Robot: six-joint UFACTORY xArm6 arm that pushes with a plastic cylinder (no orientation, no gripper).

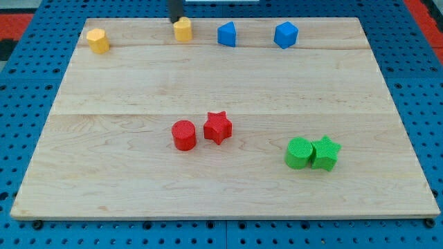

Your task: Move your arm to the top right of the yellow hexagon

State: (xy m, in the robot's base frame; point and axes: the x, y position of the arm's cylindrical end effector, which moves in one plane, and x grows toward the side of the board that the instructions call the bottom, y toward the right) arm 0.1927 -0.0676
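The yellow hexagon (97, 40) lies near the board's top left corner. A second yellow block (183, 30), whose shape I cannot make out for sure, sits further right along the top edge. My tip (176, 19) comes down from the view's top and stands just at the upper left of this second yellow block, touching or nearly touching it. The tip is well to the right of the yellow hexagon and slightly above it.
Two blue blocks (226, 34) (285, 34) sit along the top edge, right of the tip. A red cylinder (184, 135) and a red star (217, 127) lie mid-board. A green cylinder (299, 153) and a green star (325, 153) touch at lower right. The wooden board (221, 90) rests on a blue pegboard.
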